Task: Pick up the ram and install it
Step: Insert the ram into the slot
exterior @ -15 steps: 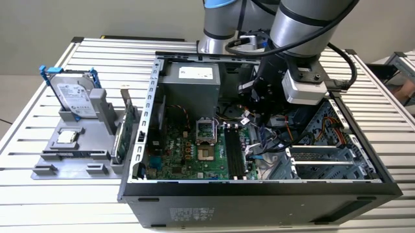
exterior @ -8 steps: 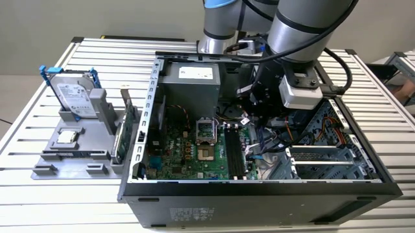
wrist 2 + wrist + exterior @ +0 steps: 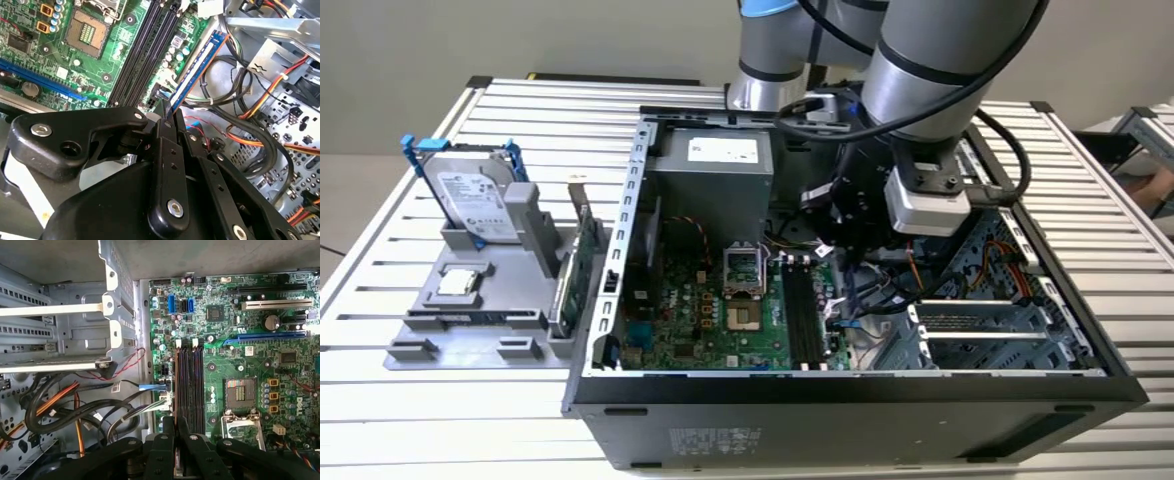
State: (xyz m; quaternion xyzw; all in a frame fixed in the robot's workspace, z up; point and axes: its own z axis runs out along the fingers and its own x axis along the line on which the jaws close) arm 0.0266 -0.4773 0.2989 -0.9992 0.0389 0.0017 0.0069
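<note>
Gripper (image 3: 167, 117) inside open computer case (image 3: 854, 395), fingers pinched on ram (image 3: 196, 70), held edge-on by its middle so its long side parallels motherboard's black slots (image 3: 190, 385). Stick hangs over cables (image 3: 240, 120) beside slots, not yet seated. Green motherboard (image 3: 250, 370) below.

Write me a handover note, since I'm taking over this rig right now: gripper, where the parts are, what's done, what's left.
Gripper: shut on the ram, holding it edge-on by its middle.
Ram: in the air inside the open case, over the cables beside the black slots. Not in a slot.
Slots: all look empty in both wrist views.
Done: ram picked up and brought into the case.
Left: seat the ram in a slot.
Outside the case, on the exterior view's left: hard drive and green card, standing in the grey holder.
</note>
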